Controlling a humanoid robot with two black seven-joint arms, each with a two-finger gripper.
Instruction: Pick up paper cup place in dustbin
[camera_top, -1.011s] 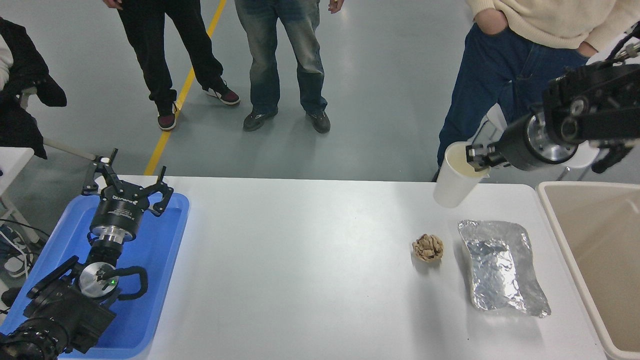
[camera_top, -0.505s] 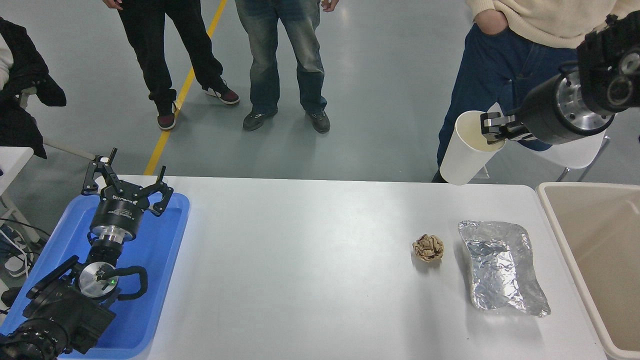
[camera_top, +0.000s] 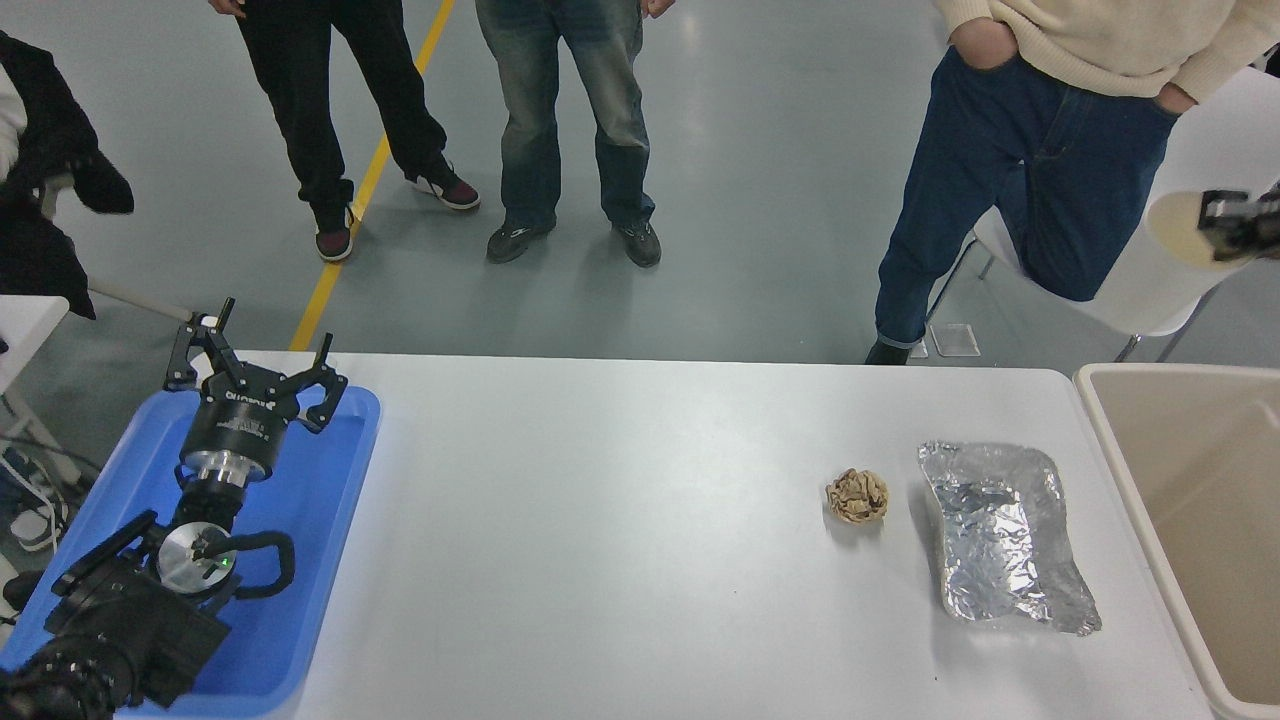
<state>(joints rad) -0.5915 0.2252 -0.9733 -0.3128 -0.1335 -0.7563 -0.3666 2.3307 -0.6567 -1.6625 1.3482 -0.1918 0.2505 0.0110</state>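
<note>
The white paper cup (camera_top: 1176, 235) is held high in the air at the picture's right edge, tilted so that its cream inside shows. My right gripper (camera_top: 1224, 217) is shut on the cup's rim; only its fingertips show, the rest of the arm is out of frame. The cup hangs above and beyond the far rim of the beige dustbin (camera_top: 1098, 392), which stands at the table's right end. My left gripper (camera_top: 252, 352) is parked open over the blue tray (camera_top: 330, 560) at the lower left.
A crumpled brown paper ball (camera_top: 857, 496) and a crinkled silver foil sheet (camera_top: 1003, 538) lie on the white table (camera_top: 600, 520) near the bin. Three people stand at the far side; one in a cream sweater (camera_top: 1030, 160) is beside a white chair close to the held cup.
My right gripper has raised the held cup higher from above the table's far edge and carried it far right, so that most of the arm has left the picture.
</note>
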